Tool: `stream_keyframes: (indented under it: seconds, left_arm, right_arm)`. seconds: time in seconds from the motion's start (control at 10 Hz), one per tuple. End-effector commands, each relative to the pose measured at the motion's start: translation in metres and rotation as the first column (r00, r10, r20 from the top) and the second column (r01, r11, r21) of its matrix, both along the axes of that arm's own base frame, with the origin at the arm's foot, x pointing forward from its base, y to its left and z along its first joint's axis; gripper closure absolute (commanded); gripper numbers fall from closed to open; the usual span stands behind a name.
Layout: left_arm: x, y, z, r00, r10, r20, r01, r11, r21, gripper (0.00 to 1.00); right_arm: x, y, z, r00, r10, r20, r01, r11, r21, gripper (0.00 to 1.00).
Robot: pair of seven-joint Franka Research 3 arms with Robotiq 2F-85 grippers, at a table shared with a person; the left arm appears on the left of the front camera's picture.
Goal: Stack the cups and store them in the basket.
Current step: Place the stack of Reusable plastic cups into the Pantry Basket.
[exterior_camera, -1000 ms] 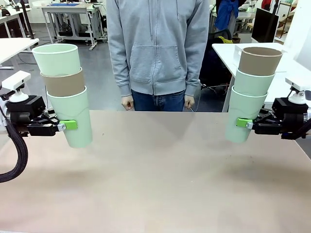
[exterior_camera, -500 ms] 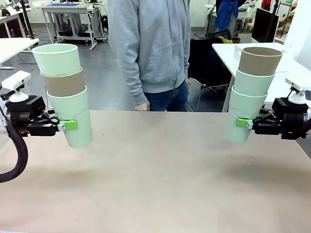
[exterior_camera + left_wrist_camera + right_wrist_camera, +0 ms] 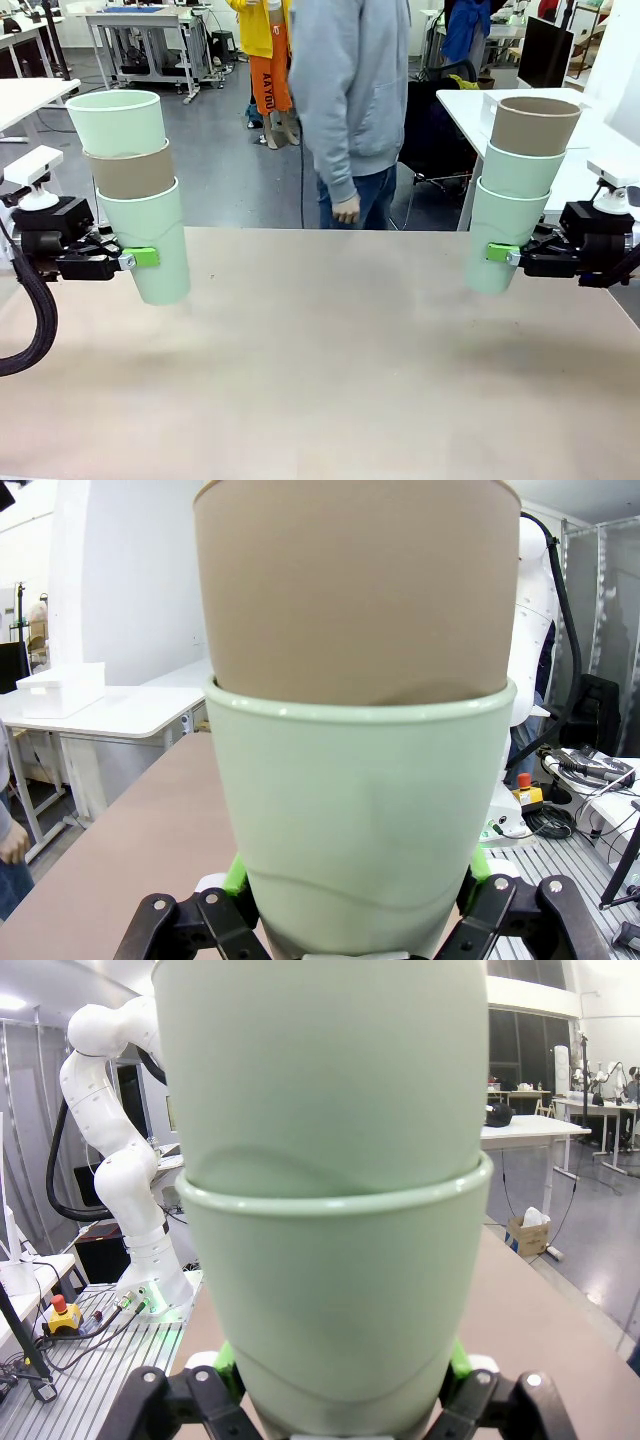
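Jaws pinching on both sides — left gripper (image 3: 145,258) holds the left stack (image 3: 135,190) near the table's (image 3: 330,370) left edge, right gripper (image 3: 500,253) the right stack (image 3: 520,180) near its right edge — tabletop bare between.

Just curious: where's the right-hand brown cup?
Front view, far right: the brown cup tops a stack of two mint cups held by the right claw.

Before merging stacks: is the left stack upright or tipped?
Upright: the left stack stands mouth-up, top leaning slightly outward, bottom cup clamped in the left jaws, clear of the table.
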State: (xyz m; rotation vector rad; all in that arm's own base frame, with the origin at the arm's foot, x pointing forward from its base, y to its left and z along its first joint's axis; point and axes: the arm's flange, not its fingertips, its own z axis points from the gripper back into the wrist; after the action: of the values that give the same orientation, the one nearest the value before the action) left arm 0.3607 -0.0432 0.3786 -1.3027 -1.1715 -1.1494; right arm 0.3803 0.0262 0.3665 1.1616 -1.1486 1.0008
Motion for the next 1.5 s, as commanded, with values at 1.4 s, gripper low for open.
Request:
stream_keyframes:
  seconds: [1.4]
  left_arm:
    - [-0.0007, -0.0007, 0.0038, 1.000, -0.006, 0.012, 0.006, 1.000, -0.008, 0.13]
  right_arm:
    - [0.0012, 0.0016, 0.0021, 1.000, -0.006, 0.015, 0.006, 1.000, 0.005, 0.16]
